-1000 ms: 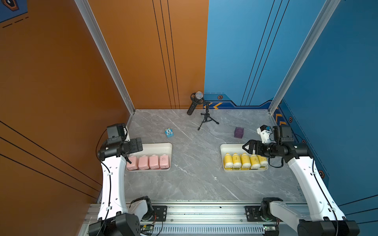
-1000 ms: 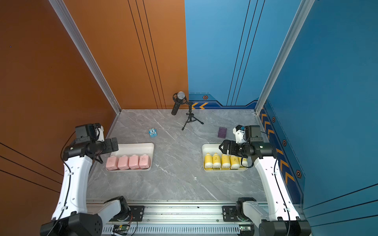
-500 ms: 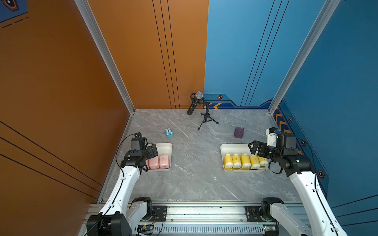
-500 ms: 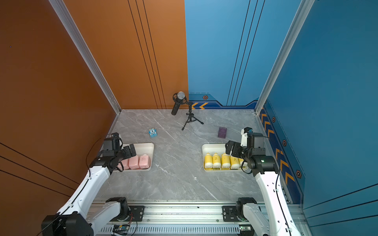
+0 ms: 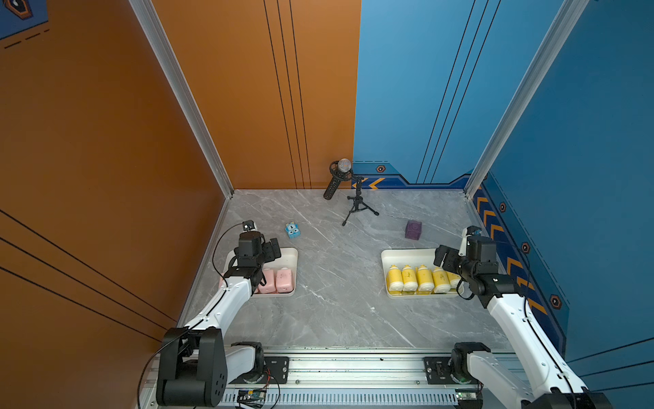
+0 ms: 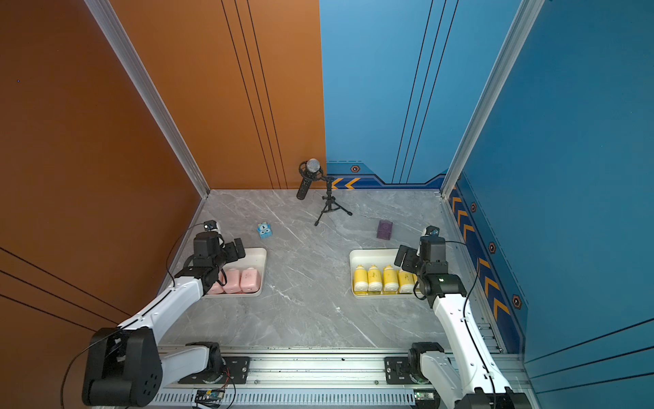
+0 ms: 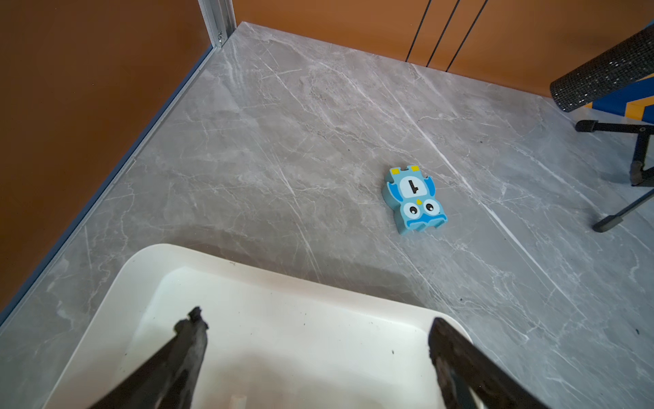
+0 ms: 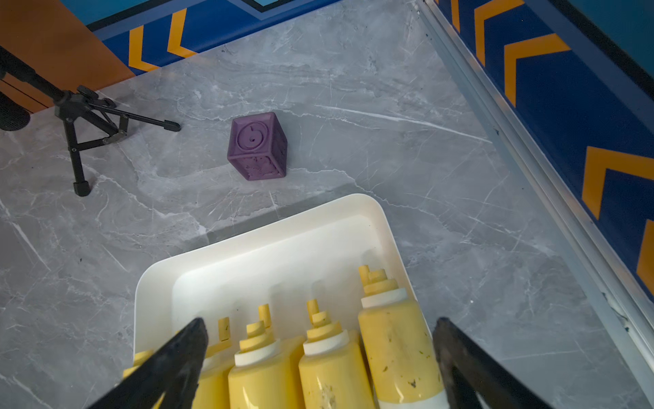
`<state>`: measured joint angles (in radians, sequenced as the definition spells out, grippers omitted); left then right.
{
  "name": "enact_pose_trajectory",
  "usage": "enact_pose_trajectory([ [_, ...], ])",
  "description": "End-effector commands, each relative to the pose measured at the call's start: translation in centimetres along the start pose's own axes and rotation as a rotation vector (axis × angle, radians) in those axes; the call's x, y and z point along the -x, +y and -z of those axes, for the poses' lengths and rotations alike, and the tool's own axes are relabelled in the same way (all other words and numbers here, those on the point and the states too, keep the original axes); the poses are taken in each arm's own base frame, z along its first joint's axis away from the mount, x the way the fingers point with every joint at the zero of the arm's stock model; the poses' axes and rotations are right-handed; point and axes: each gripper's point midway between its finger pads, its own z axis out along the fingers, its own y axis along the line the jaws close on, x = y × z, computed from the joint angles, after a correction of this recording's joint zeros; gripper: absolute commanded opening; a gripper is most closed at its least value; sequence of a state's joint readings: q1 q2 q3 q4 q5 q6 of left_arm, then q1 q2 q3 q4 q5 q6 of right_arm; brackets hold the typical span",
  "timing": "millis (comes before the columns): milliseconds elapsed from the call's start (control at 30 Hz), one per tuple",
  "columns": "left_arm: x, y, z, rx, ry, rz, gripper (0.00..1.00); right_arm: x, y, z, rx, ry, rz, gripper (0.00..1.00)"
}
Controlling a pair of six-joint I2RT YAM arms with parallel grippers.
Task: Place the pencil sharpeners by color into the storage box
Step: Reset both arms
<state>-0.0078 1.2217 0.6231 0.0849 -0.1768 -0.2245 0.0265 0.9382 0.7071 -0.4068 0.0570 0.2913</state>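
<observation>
Right wrist view: right fingers (image 8: 180, 354) are spread wide and empty above the row of yellow sharpeners (image 8: 396, 340), which lie side by side in the right tray (image 8: 283, 255). Left wrist view: left fingers (image 7: 184, 343) are likewise spread and empty over the bare far half of the left tray (image 7: 247, 262). In both top views the pink sharpeners (image 5: 284, 280) lie in that tray's near half, partly hidden beneath the left arm. Only a blue owl block (image 7: 414, 198) and a purple cube (image 8: 258, 146), neither a sharpener, stand loose on the counter (image 5: 336, 283). Sorting appears finished, with the arms' return toward rest as the step in hand. The next move calls for folding both arms further back toward rest without nudging either row.
</observation>
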Motion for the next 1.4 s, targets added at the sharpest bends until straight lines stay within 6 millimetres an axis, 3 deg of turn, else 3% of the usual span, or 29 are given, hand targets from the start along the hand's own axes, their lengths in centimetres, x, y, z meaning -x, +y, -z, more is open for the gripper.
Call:
enact_pose_trajectory([
  [0, 0.6, 0.2, -0.8, 0.024, -0.042, -0.045, 0.98, 1.8, -0.3, -0.5, -0.049, -0.094, 0.042, 1.00],
  [233, 0.9, 0.3, -2.3, 0.032, -0.085, -0.111, 0.98, 1.8, -1.1, -0.9, -0.091, -0.175, 0.087, 1.00],
  [567, -1.3, 0.7, -4.1, 0.037, -0.116, -0.114, 0.98, 2.3, -1.4, -1.2, -0.174, -0.248, 0.154, 1.00],
  [1033, -1.5, -0.7, -5.1, 0.001, -0.143, -0.178, 0.98, 0.6, -0.7, -6.7, -0.148, -0.229, 0.186, 1.00],
  [1367, -1.7, -0.6, -4.8, 0.005, -0.166, -0.174, 0.98, 1.0, -0.7, -7.0, -0.143, -0.276, 0.198, 1.00],
])
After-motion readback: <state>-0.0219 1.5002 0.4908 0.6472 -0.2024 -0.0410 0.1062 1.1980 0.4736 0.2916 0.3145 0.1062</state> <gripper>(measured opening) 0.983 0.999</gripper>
